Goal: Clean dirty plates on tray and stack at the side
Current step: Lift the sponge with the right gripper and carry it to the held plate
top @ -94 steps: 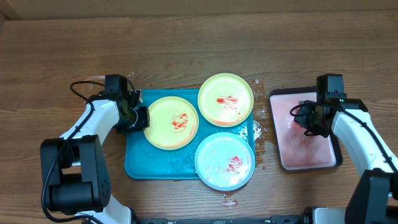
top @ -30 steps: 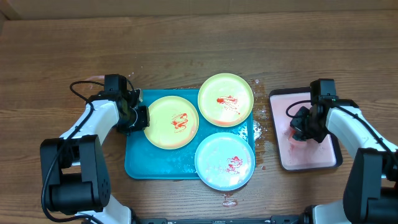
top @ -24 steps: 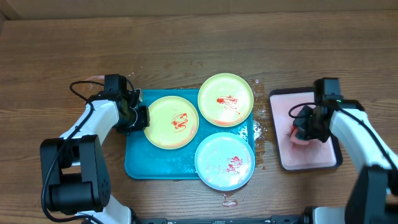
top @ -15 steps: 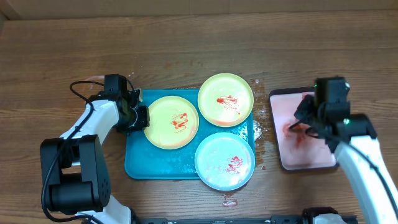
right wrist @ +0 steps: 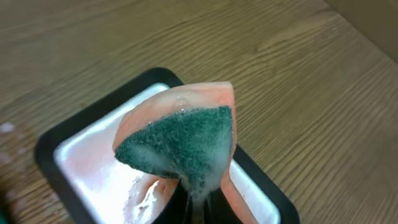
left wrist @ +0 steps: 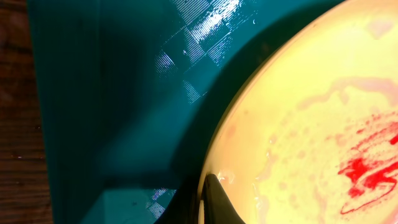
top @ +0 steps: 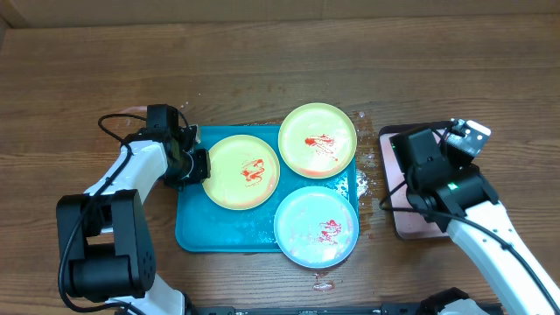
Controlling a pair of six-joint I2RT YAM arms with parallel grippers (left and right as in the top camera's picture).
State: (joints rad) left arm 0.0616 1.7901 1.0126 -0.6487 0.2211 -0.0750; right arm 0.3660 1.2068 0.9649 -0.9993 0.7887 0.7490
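Observation:
Three sauce-smeared plates lie on the teal tray [top: 188, 232]: a yellow-green one on the left [top: 242, 171], a yellow-green one at the back [top: 318, 140], and a pale blue one in front [top: 316, 226]. My left gripper [top: 194, 164] is shut on the left plate's rim. In the left wrist view one finger [left wrist: 214, 198] lies on that plate [left wrist: 311, 124] over the tray [left wrist: 93, 93]. My right gripper [right wrist: 198, 200] is shut on a foamy pink sponge with a green scouring face [right wrist: 177, 140]. It holds the sponge up above the pink tray.
The smaller black-rimmed pink tray [top: 395, 188] sits right of the teal tray, partly under my raised right arm [top: 437, 175]; it also shows in the right wrist view [right wrist: 87, 155]. Water drops lie between the trays [top: 365, 188]. A red smear marks the table front [top: 322, 284].
My right arm has lifted off the pink tray with the sponge in its jaws and risen toward the camera. The left arm and the plates have not moved.

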